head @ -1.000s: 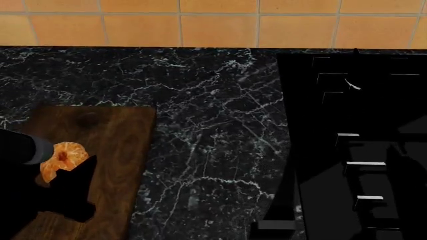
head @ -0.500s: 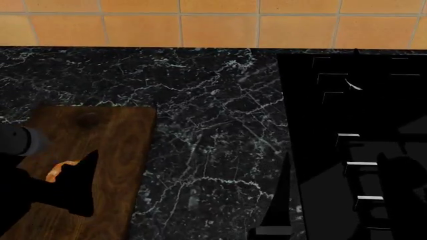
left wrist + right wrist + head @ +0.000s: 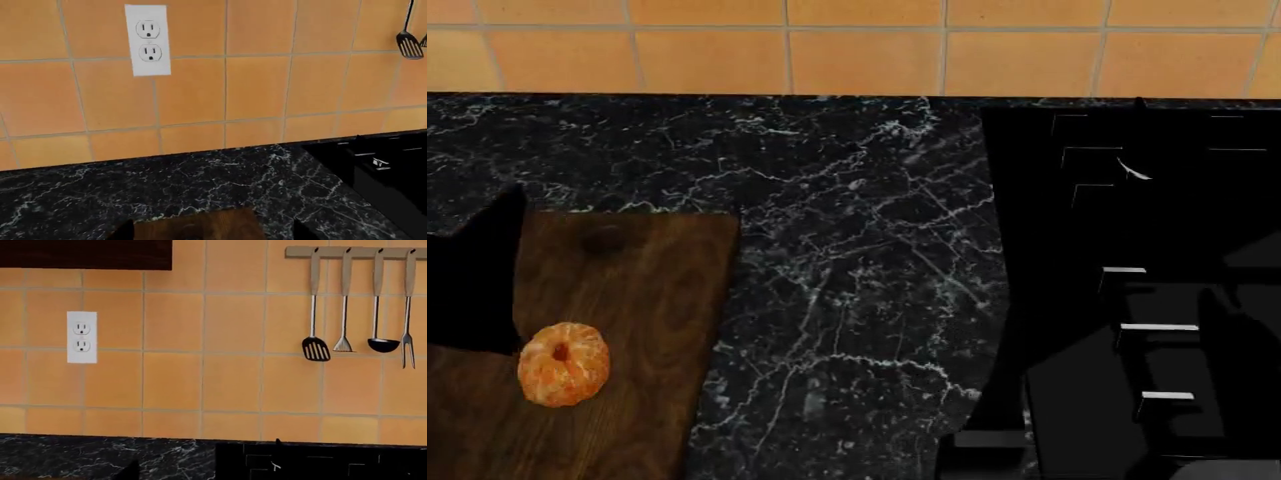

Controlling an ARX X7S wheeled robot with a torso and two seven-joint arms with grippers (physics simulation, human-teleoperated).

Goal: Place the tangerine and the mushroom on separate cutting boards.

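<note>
The tangerine (image 3: pixel 563 364) lay free on the dark walnut cutting board (image 3: pixel 627 300) upon the black marble desk (image 3: pixel 854 250), just beside the left arm's dark shape; neither set of jaws showed clearly, so their state could not be told.

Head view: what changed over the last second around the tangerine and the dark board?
The left gripper let go of the tangerine and drew back up and toward the left edge, so only a dark shape of it shows now. The fruit rests free and fully visible on the dark cutting board, slightly nearer the camera than before. Board, countertop and stove stayed put.
</note>
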